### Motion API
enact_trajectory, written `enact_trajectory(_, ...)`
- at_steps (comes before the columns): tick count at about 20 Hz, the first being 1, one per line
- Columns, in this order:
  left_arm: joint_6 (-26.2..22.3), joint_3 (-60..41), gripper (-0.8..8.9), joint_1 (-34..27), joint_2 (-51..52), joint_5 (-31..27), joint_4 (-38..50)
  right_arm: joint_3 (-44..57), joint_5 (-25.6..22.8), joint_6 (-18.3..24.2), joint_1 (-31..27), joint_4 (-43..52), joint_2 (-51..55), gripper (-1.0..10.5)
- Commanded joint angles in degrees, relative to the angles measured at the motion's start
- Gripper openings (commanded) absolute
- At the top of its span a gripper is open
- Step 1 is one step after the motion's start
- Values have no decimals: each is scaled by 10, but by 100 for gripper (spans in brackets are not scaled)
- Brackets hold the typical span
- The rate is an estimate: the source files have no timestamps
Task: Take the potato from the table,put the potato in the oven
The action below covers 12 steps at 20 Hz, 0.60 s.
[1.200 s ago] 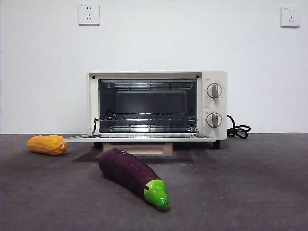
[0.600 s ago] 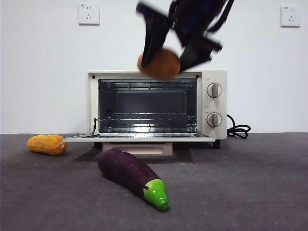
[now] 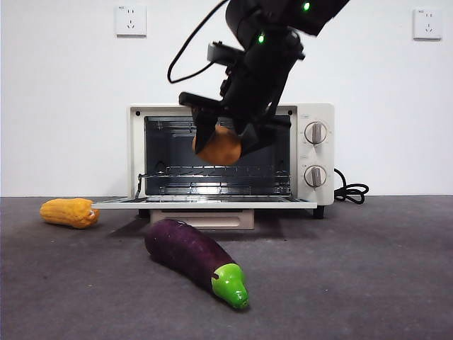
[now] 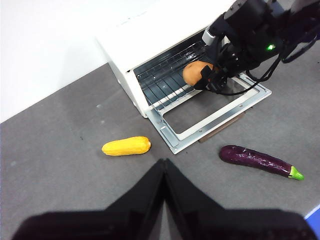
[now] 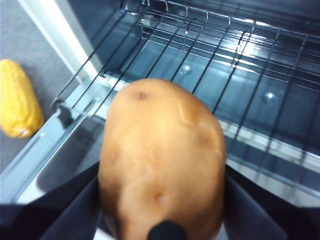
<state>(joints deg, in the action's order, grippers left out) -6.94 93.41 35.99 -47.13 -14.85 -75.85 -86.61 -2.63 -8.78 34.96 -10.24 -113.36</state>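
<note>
Nearest to me on the dark grey surface (image 3: 368, 283), the purple eggplant (image 3: 195, 258) is lying at an angle with its green tip pointing toward the front camera, directly in front of the oven (image 3: 231, 157). Off to one side, the yellow corn cob (image 3: 69, 212) is resting near the corner of the lowered oven door (image 3: 205, 202), apart from it.

Above and just beyond the eggplant, I am seeing my right gripper (image 3: 221, 145) reaching down steeply from the top of the front view, its arm slanting toward the oven mouth. Its fingers (image 5: 75, 210) are clamping the potato (image 3: 219, 146) from both sides. The potato is hanging in the air at the oven opening, over the open door and just above the wire rack (image 5: 225, 60), touching neither as far as I can tell.

My left gripper (image 4: 164, 167) is waiting high over the surface, well away from the oven, with its fingers pressed together around nothing.

Farther back, the oven's two knobs (image 3: 315, 133) are facing me, the black cord (image 3: 352, 191) is coiling beside the housing, and the white wall (image 3: 64, 106) is carrying two sockets (image 3: 131, 21).
</note>
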Motion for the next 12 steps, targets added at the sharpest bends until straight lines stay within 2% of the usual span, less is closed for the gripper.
enact_trajectory(1, -6, -2, -5, -2, 1, -3, 3, -3, -10, -35, 2, 31, -21, 65)
enact_trajectory(3, -6, -2, -5, -2, 1, -4, 3, -4, -16, -51, -2, 50, -31, 66)
enact_trajectory(9, -6, -2, -5, -2, 1, -4, 3, -4, -43, -54, -9, 98, -39, 69)
enact_trajectory(12, -6, -2, -5, -2, 1, -4, 3, -4, -44, -70, -14, 120, -45, 69)
